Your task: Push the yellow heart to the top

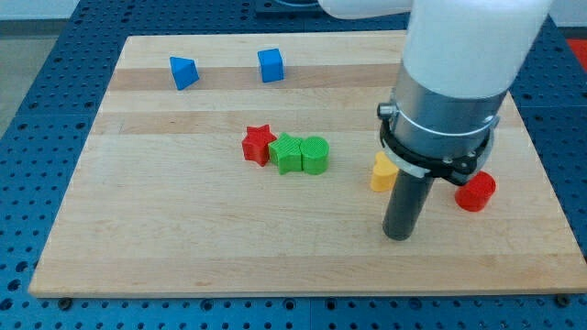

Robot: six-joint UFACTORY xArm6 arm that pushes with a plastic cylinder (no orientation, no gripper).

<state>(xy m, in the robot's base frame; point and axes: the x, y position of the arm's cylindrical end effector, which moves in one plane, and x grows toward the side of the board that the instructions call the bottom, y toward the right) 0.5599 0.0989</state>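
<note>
At the tabletop's (138, 266) lower right, my tip (398, 236), a bare rod end effector grasping nothing, sits at five o'clock of the partly hidden yellow heart (382, 172), whose push to the top appears wholly outstanding.

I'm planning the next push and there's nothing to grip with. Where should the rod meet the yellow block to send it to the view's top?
Press on the yellow block's lower face, coming from the view's bottom. My tip already sits just below it, slightly to the view's right, so shift left first. The arm hides part of the block.
</note>
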